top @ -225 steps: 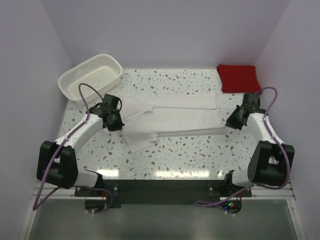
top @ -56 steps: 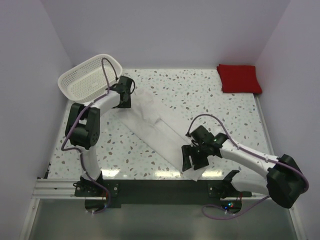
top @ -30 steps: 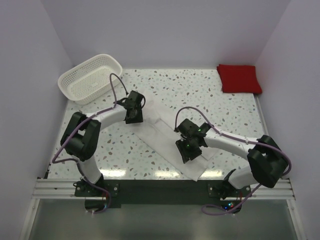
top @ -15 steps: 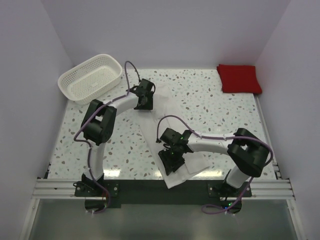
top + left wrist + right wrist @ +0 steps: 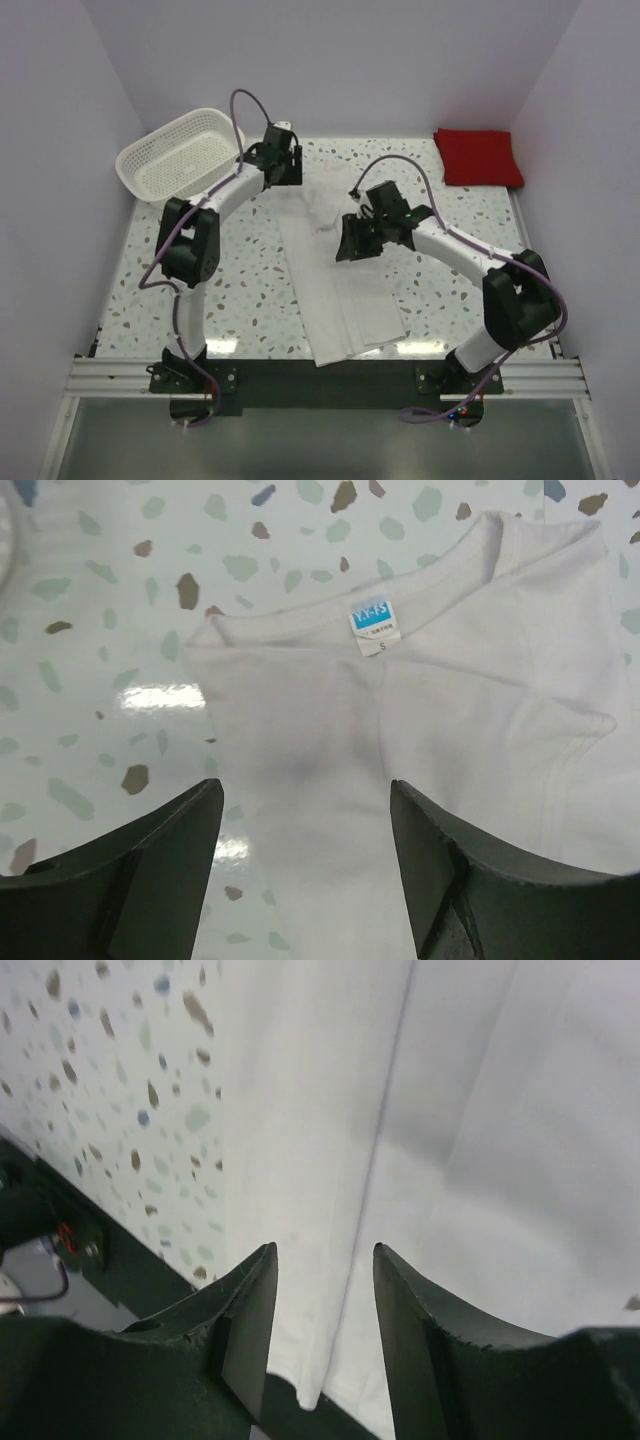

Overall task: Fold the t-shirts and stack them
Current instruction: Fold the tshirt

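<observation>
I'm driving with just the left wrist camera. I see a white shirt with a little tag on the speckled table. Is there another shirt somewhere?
Observer: Yes, a red shirt lies folded at the far right corner of the table.
Operator: Where's my other hand?
Observer: The right hand hangs over the middle of the white shirt, fingers apart, holding nothing.
Operator: Anything else up there?
Observer: A white basket sits at the far left corner.
</observation>
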